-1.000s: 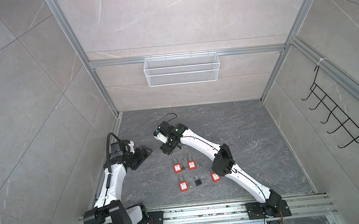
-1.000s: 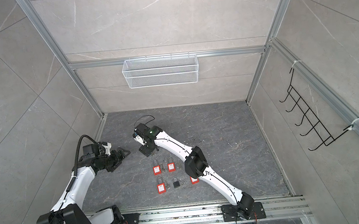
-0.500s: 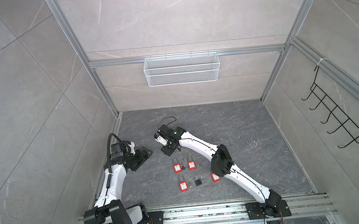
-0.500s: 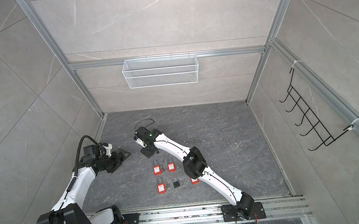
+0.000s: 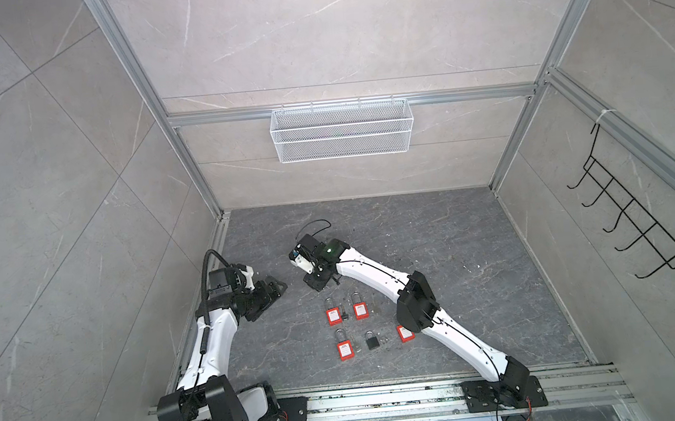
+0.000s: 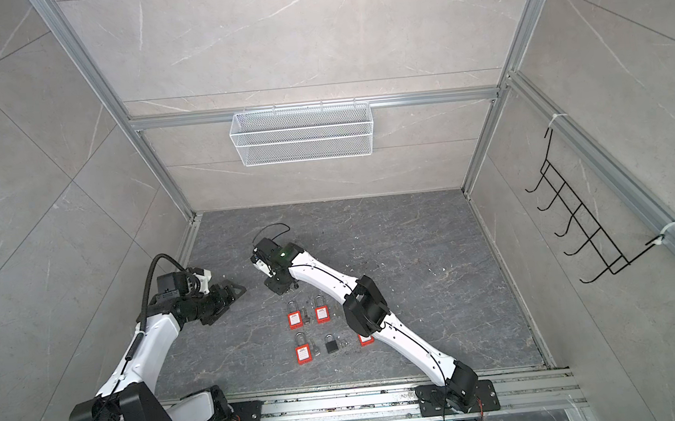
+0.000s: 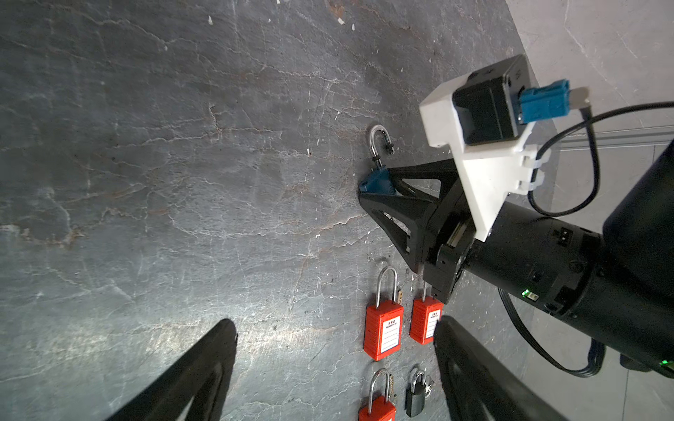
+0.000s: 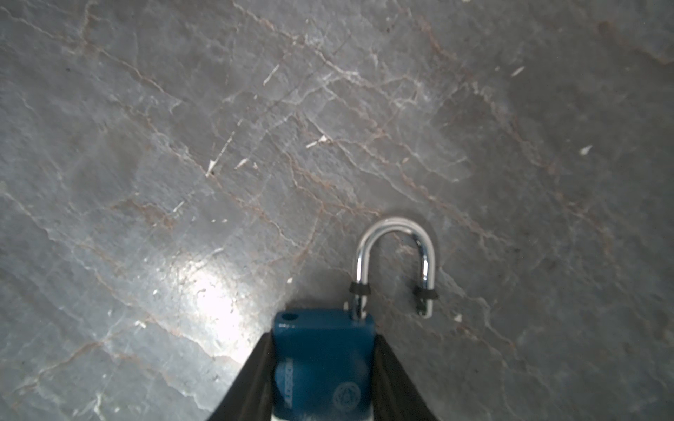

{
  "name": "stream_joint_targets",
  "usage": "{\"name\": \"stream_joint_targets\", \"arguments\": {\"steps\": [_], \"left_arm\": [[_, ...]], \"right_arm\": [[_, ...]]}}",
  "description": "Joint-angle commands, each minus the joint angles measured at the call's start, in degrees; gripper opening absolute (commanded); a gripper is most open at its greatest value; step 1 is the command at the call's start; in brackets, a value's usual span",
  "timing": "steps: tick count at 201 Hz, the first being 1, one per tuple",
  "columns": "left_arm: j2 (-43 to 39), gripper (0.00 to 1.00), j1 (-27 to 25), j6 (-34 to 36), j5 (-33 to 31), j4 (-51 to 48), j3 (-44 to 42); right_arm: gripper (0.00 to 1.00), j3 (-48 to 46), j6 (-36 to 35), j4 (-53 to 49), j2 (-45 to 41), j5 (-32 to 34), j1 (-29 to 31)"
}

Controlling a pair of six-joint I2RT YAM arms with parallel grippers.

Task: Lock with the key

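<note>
Noted red padlocks [image 5: 344,349] and black padlock [image 5: 372,341] nearest, flat on the desk [image 5: 456,251]. Found left jaws spread wide, empty, beyond them. Observed blue padlock [image 8: 322,361] farther back, on the desk, body pinched by right jaws; chrome shackle [image 8: 395,251] swung open, free leg beside the body.
</note>
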Motion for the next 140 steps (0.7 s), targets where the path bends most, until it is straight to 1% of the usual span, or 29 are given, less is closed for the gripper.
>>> {"name": "stream_joint_targets", "arguments": {"steps": [1, 20, 36, 47, 61, 83, 96, 111, 123, 140], "left_arm": [[-1.6, 0.85, 0.1, 0.9, 4.0, 2.3, -0.8], [-2.6, 0.83, 0.1, 0.5, 6.2, 3.2, 0.2], [-4.8, 0.82, -0.2, 1.3, 7.0, 4.4, 1.1], [-6.8, 0.80, -0.7, 2.2, 7.1, 5.8, 1.3], [-8.8, 0.76, -2.0, 3.7, 7.0, 7.8, 1.0], [-11.5, 0.73, -6.1, 8.0, 7.0, 10.9, 0.5], [-12.9, 0.72, -9.8, 12.8, 6.9, 12.3, 0.6], [-14.4, 0.71, -14.4, 19.9, 7.0, 13.7, 0.7], [-15.3, 0.71, -18.6, 26.9, 7.5, 14.3, 0.6], [-15.4, 0.71, -23.4, 38.2, 10.2, 14.0, 0.7]], "right_arm": [[0.20, -1.0, -3.7, -2.7, -6.2, 0.1, 0.6], [0.19, -5.3, -8.5, -2.5, -11.6, -2.5, 0.4], [0.19, -9.6, -11.7, -2.4, -17.1, -8.7, -0.8], [0.20, -15.3, -13.2, -1.9, -20.8, -12.7, -1.8], [0.20, -21.8, -16.5, -1.1, -25.9, -17.5, -3.0], [0.20, -33.4, -22.7, 0.3, -34.4, -21.9, -4.4], [0.20, -40.4, -26.0, 1.4, -39.6, -23.3, -5.2], [0.21, -48.2, -29.0, 2.7, -45.8, -26.8, -6.7], [0.21, -54.6, -30.3, 5.0, -50.7, -29.0, -7.7], [0.22, -61.9, -33.0, 6.0, -56.9, -31.4, -8.6]]}}
